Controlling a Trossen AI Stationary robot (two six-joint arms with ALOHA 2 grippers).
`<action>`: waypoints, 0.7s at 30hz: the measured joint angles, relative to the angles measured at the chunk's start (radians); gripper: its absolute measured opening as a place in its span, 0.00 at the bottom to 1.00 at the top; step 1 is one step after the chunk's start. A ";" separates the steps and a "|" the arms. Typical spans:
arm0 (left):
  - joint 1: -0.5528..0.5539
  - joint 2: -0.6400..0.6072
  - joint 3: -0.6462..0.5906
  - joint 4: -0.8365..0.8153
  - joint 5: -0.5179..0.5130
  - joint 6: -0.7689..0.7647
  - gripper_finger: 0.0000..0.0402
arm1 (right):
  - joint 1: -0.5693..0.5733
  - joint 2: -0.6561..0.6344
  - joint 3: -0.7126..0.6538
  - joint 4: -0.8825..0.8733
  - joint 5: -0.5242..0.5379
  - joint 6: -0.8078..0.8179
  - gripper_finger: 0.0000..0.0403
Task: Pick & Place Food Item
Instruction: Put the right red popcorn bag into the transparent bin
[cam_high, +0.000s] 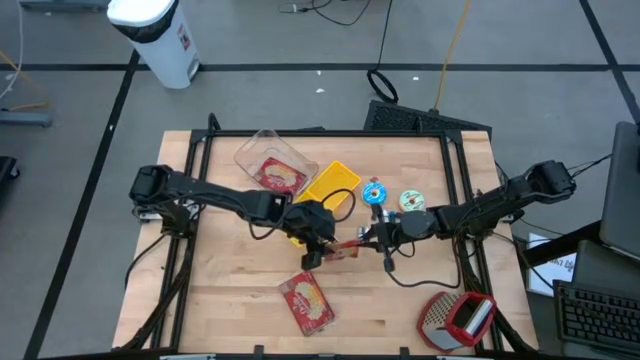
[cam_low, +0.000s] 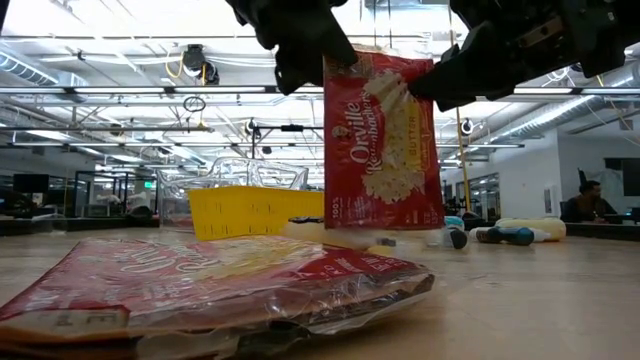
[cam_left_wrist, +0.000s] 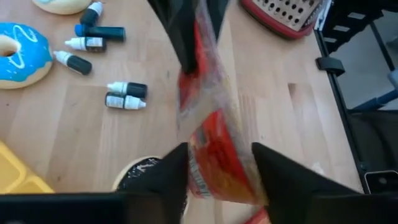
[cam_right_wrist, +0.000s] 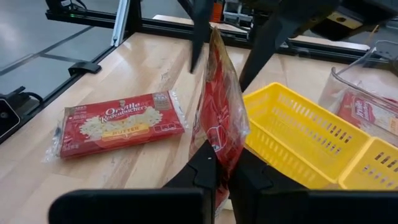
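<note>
Popcorn bag (cam_low: 383, 140) hung upright above table (cam_high: 230, 300), pinched by right gripper (cam_right_wrist: 222, 163); left gripper (cam_left_wrist: 219, 163) straddled bag, grasp unclear.

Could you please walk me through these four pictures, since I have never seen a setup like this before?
These are two dark robot arms at a wooden table, each ending in a two-finger pincer. One picture looks straight down, one looks level across the table top, and two come from cameras on the arms' wrists.

Both arms meet at the middle, on one red popcorn bag that hangs upright above the table. The right pincer is shut on one edge of it. The left pincer has its fingers on either side of the other edge; whether it grips is unclear.

On the table lie a second popcorn bag, a yellow basket, a clear tub with a third bag inside, three doughnuts, small bottles and a red grater.
</note>
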 joint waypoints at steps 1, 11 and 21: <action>0.004 0.000 0.000 0.002 0.001 0.000 0.34 | 0.000 0.000 0.000 0.002 0.000 0.000 0.03; 0.032 -0.011 -0.003 0.024 -0.003 0.003 0.03 | -0.002 0.000 -0.001 0.007 0.003 0.094 0.06; 0.033 -0.216 0.000 -0.043 -0.299 0.044 0.01 | 0.000 0.005 -0.004 -0.027 -0.011 0.186 0.34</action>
